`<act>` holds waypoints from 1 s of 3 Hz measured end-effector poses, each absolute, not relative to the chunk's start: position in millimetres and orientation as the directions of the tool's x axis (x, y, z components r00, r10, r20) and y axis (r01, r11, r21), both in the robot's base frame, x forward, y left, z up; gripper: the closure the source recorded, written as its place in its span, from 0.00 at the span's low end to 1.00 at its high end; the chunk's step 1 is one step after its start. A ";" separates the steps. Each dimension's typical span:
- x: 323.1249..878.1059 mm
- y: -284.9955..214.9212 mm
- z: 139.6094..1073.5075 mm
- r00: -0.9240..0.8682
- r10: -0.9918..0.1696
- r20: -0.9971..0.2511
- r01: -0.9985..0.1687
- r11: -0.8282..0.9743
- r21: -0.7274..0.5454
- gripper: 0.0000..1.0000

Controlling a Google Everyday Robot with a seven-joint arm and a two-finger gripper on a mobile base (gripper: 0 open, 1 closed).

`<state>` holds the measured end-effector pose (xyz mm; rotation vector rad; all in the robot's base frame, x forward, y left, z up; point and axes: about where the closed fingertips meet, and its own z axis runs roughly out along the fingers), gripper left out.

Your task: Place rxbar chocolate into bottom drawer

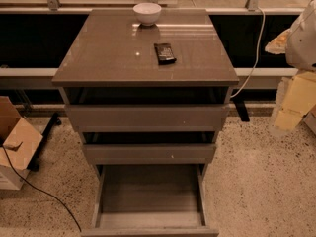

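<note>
Rxbar chocolate point(164, 53) lies flat on the glossy top of the grey-brown cabinet point(98, 58), just right of centre and nearer than the white bowl point(147, 13), which stands at the far edge. Bar and bowl are apart. Below, the bottom drawer point(148, 191) is pulled well out toward the near side, its shallow grey tray bare. The two upper drawers point(148, 116) sit only slightly forward, dark gaps above each. At the right edge, level with the cabinet top, the gripper point(295, 102) shows as a pale, yellowish shape under a white arm housing point(303, 38), well clear of the bar. It stands fully open and holds nothing. A cardboard box point(15, 137) rests on the speckled floor at left, with a black cable point(44, 194) trailing past.
</note>
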<state>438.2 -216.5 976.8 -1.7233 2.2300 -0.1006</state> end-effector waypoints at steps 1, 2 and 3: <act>438.2 -216.5 976.8 -0.221 -0.953 -0.208 -0.930 0.270 -0.248 0.00; 447.1 -214.0 977.8 -0.265 -0.905 -0.333 -0.903 0.354 -0.243 0.00; 472.7 -202.2 985.3 -0.269 -0.824 -0.498 -0.866 0.433 -0.249 0.00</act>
